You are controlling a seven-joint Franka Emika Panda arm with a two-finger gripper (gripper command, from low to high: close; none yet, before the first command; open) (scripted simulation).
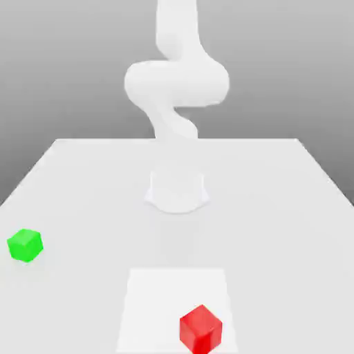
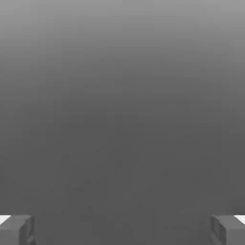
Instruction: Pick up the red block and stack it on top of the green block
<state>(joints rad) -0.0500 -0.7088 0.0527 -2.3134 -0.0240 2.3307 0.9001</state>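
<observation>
- Blocks stand well apart on a pale table (image 1: 269, 207) as the stacking job awaits its opening move, with no part of it done, as far as can be judged.
- Red block (image 1: 200, 330), the one to be lifted, sits at the near side of the scene, toward the exterior view's right of the middle, on a white square patch (image 1: 148, 304) close to the patch's right edge.
- Green block (image 1: 25, 245), the intended base, rests on the table at the exterior view's left, farther back than the red one and with its top bare.
- Robot arm (image 1: 177, 83) rises from its mount (image 1: 177, 193) at the far part of the table, in line with the middle of the scene, its upper reach running to the top of the exterior view.
- Gripper (image 2: 122, 230) is open in the hand view, its two fingers spread wide at either side with nothing held between them.
- Left to do, by the look of things: bring the hand over the red block, close on it, lift it, carry it across to the exterior view's left, set it squarely on the green block and let go.
</observation>
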